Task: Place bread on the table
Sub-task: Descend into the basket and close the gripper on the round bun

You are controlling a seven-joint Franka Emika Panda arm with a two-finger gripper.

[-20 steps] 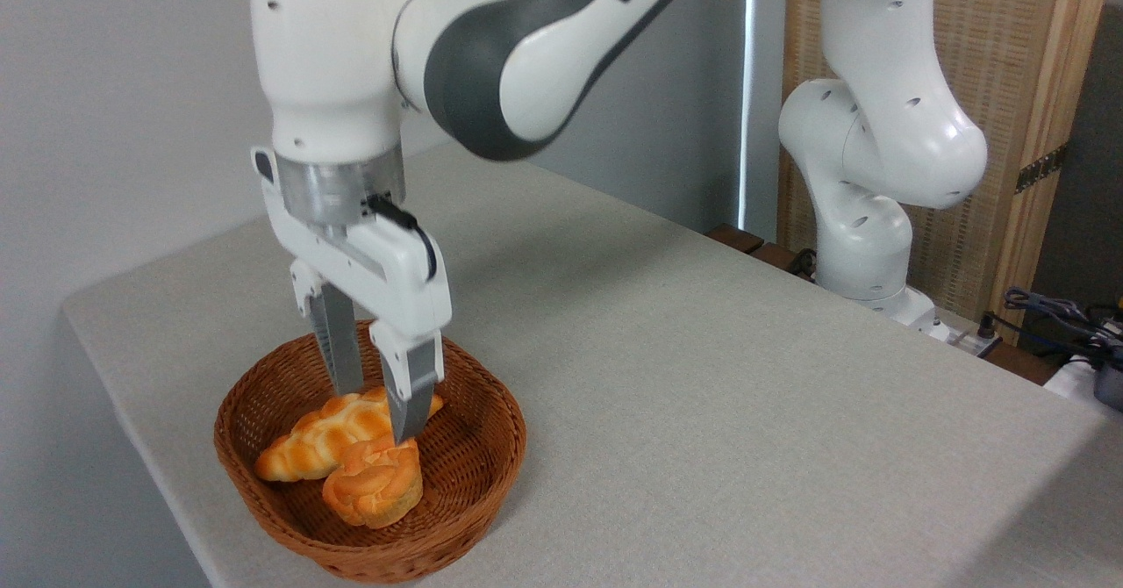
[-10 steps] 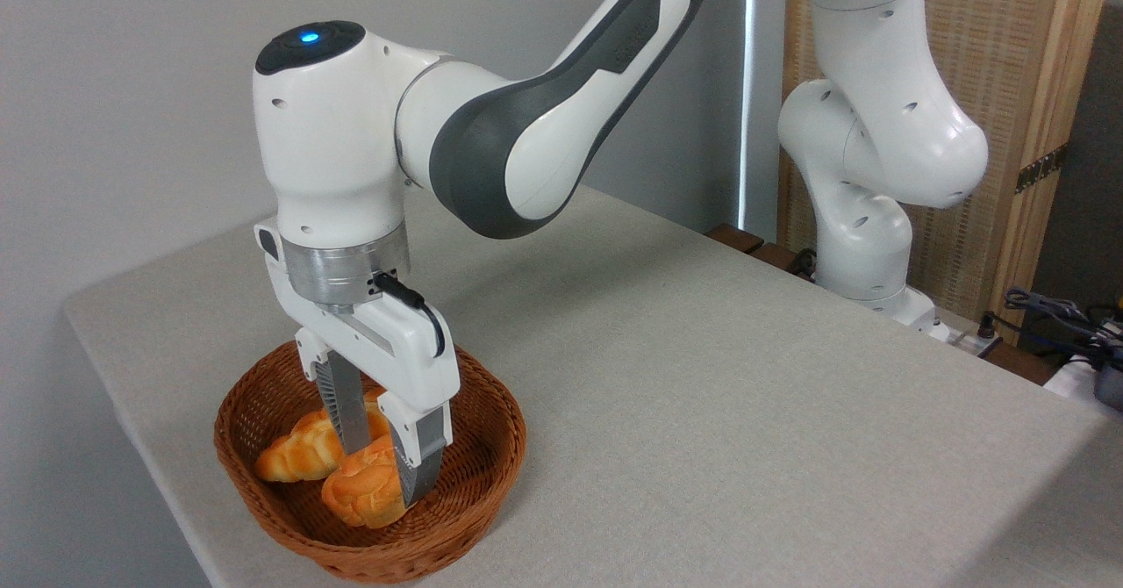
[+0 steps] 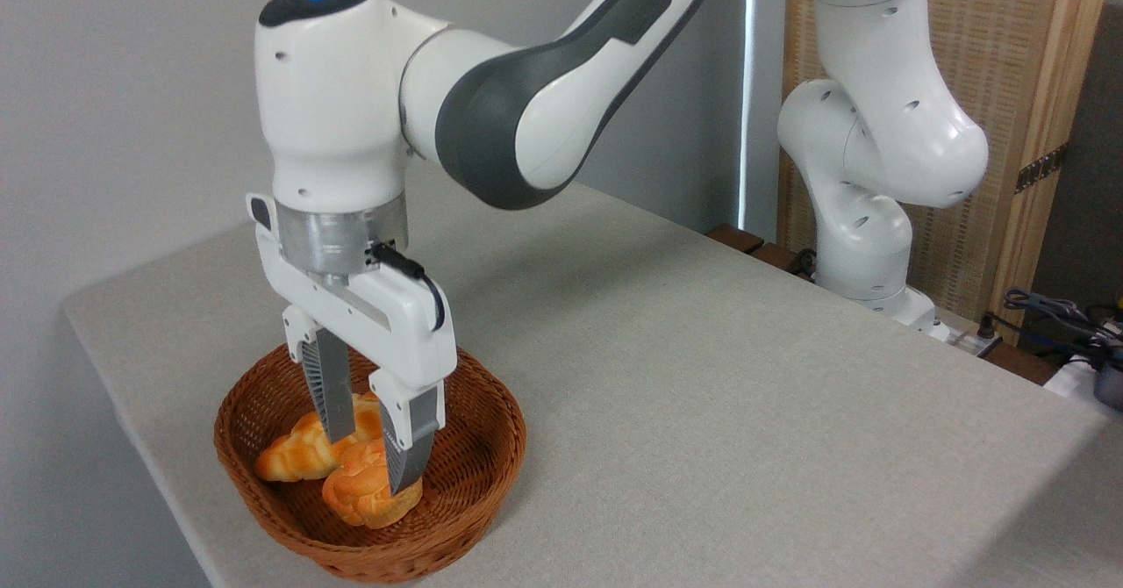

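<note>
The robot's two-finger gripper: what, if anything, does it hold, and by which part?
The gripper holds nothing; it is open at the small rounded orange-golden bun inside the brown wicker basket.

The arm's base column stands at the far right edge of the table (image 3: 702, 377), its links rising out of the top of the view; the grey-and-white forearm slants down and to the left over the table, ending in a white wrist housing with a lit blue light on top; below it the gripper (image 3: 371, 461) points straight down; its two grey fingers (image 3: 329, 395) are open at the bread (image 3: 364, 496), not gripping it.
</note>
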